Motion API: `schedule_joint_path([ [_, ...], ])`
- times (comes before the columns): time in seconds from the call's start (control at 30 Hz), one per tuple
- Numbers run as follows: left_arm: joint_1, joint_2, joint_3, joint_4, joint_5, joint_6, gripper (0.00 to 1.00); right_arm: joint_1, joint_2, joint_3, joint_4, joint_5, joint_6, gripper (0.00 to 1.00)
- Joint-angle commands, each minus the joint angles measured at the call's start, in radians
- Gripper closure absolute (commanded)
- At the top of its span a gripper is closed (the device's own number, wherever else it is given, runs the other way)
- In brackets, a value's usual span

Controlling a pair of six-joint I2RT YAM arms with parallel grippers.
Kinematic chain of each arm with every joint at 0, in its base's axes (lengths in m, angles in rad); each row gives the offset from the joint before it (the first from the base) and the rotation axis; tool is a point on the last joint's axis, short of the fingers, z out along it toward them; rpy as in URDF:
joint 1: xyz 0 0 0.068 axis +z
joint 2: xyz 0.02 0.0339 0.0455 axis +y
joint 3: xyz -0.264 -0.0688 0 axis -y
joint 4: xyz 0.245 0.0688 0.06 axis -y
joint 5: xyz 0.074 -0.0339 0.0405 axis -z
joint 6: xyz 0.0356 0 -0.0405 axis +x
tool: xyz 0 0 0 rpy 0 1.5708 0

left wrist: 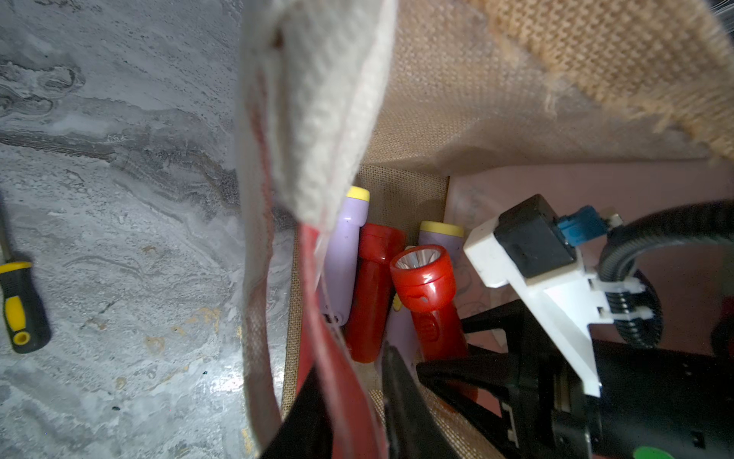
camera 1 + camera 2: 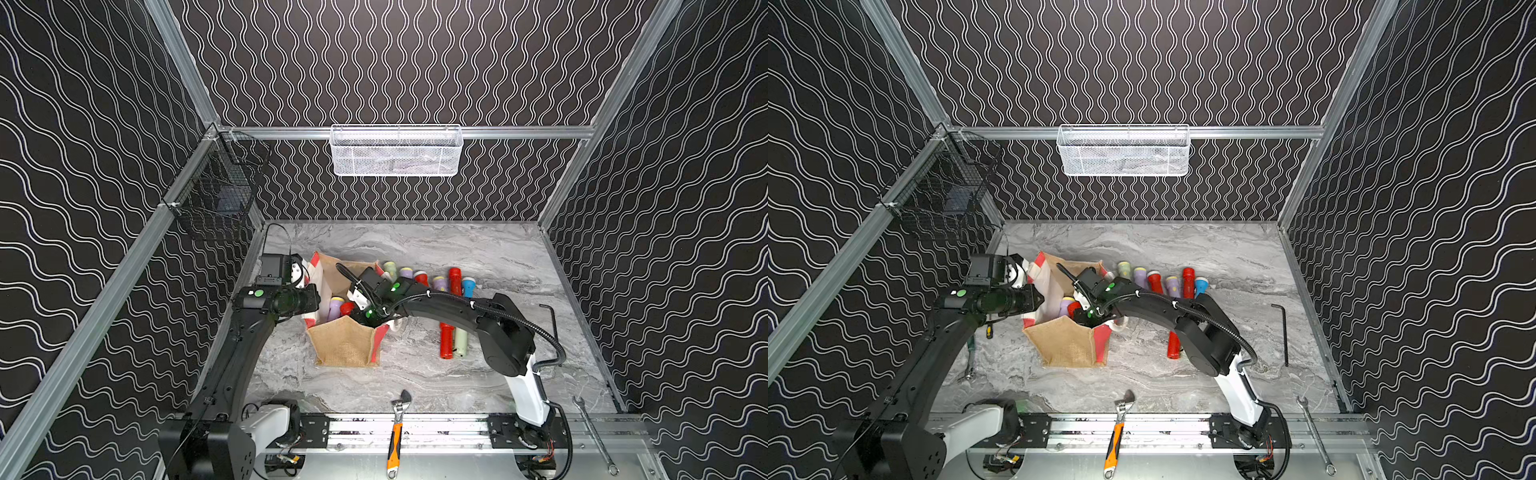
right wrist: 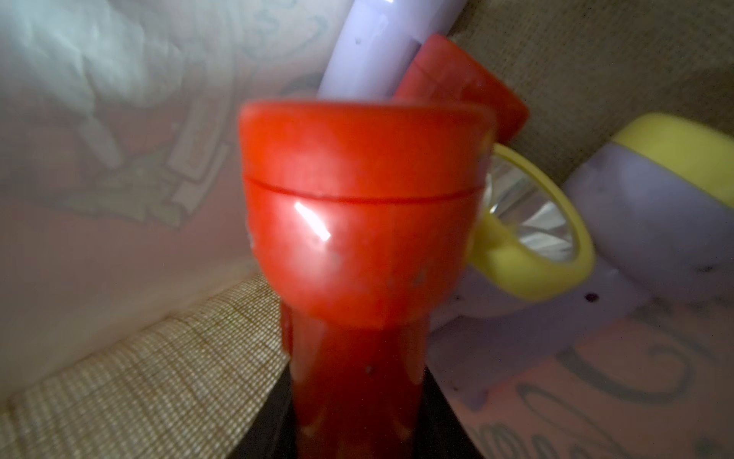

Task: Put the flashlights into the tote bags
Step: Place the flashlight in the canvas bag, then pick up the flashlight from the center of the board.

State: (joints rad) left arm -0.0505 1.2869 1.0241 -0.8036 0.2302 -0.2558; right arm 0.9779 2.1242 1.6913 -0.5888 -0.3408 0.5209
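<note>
Right wrist view, right pincer (image 3: 357,401) clamped on red flashlight (image 3: 357,222) handle, head inside tote bag (image 3: 139,377), beside lilac flashlights (image 3: 635,238).

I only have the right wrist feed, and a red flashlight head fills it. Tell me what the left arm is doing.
Observer: The left end effector is shut on the striped side of the tote bag, holding the mouth open.
Operator: Count the flashlights outside the bag.
Observer: Eight show on the table: six in a back row, from the pale green flashlight to the blue flashlight, plus a front pair.
Operator: Report where my end effector sits.
Observer: The left wrist view shows the right end effector inside the bag, shut on the red flashlight.
</note>
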Motion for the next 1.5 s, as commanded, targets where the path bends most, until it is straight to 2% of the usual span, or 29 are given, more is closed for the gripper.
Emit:
schedule_joint_path([
  [0.0, 0.001, 0.006, 0.006, 0.012, -0.003, 0.011, 0.74, -0.002, 0.0, -0.009, -0.063, 0.033, 0.006, 0.64],
  [0.1, 0.001, 0.009, 0.01, 0.009, -0.005, 0.013, 0.74, -0.002, 0.005, 0.003, -0.066, 0.024, 0.002, 0.64],
  [0.27, 0.001, 0.011, 0.007, 0.007, -0.015, 0.013, 0.7, -0.002, 0.01, 0.012, -0.069, 0.007, -0.008, 0.56],
  [0.73, 0.001, -0.001, 0.005, 0.004, -0.014, 0.013, 0.69, -0.002, -0.055, 0.037, -0.057, 0.007, -0.015, 0.47],
  [0.83, 0.001, 0.0, 0.006, 0.007, -0.014, 0.012, 0.69, -0.002, -0.074, 0.048, -0.06, -0.018, -0.047, 0.47],
  [1.03, 0.001, -0.001, 0.007, 0.007, -0.012, 0.011, 0.69, -0.003, -0.118, 0.054, -0.063, 0.034, -0.06, 0.45],
  [1.47, 0.001, -0.012, 0.003, 0.003, -0.002, 0.004, 0.69, -0.002, -0.22, 0.086, 0.002, 0.036, -0.106, 0.44],
])
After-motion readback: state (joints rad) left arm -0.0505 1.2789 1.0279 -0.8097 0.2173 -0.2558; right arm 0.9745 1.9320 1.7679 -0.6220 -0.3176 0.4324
